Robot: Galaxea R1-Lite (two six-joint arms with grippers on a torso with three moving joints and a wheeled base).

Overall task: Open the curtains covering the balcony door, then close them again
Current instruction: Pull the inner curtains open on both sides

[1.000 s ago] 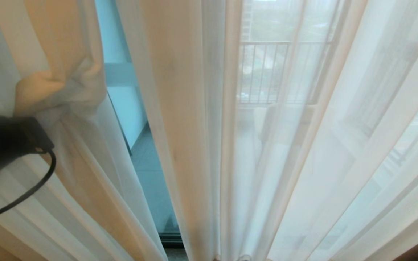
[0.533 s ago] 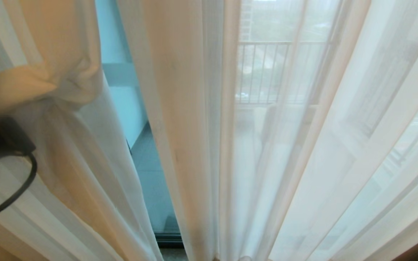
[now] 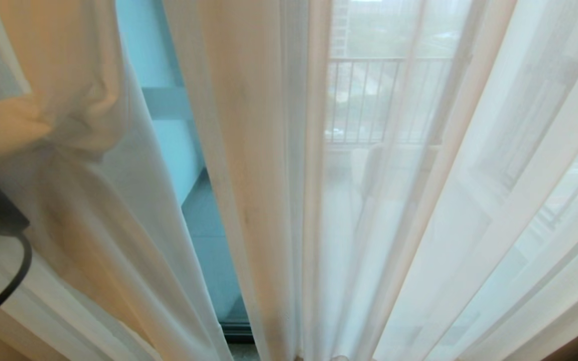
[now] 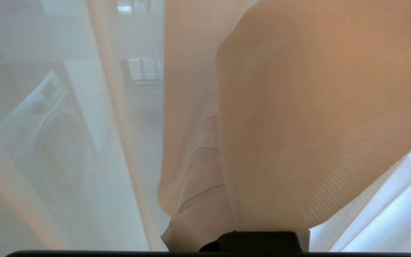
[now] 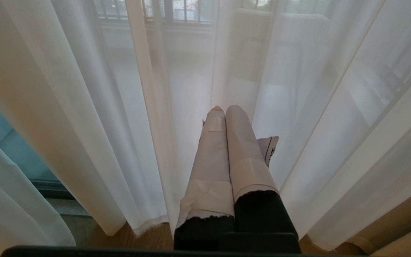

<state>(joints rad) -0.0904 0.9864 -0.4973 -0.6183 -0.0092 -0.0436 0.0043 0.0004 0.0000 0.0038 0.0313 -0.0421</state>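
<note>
Two sheer white curtains (image 3: 249, 150) in all: one left panel (image 3: 83, 125), bunched, and one right panel (image 3: 419, 200), hanging in long folds. One open gap between them, with one pane of the balcony door (image 3: 168, 60) bare. One frosted band (image 3: 166, 103) across that pane. One dark bottom track (image 3: 236, 330). One black-barred balcony railing (image 3: 369, 95) behind the fabric. Two grippers: one left gripper (image 4: 211, 117), veiled by cloth, and one right gripper (image 5: 221, 109). Two tape-wrapped fingers (image 5: 209, 160) on the right one, counted plainly; on the left, only one taped finger made out through the fabric. One black cable (image 3: 10, 281). One white round-fronted appliance (image 4: 48, 142), dimly seen.
</note>
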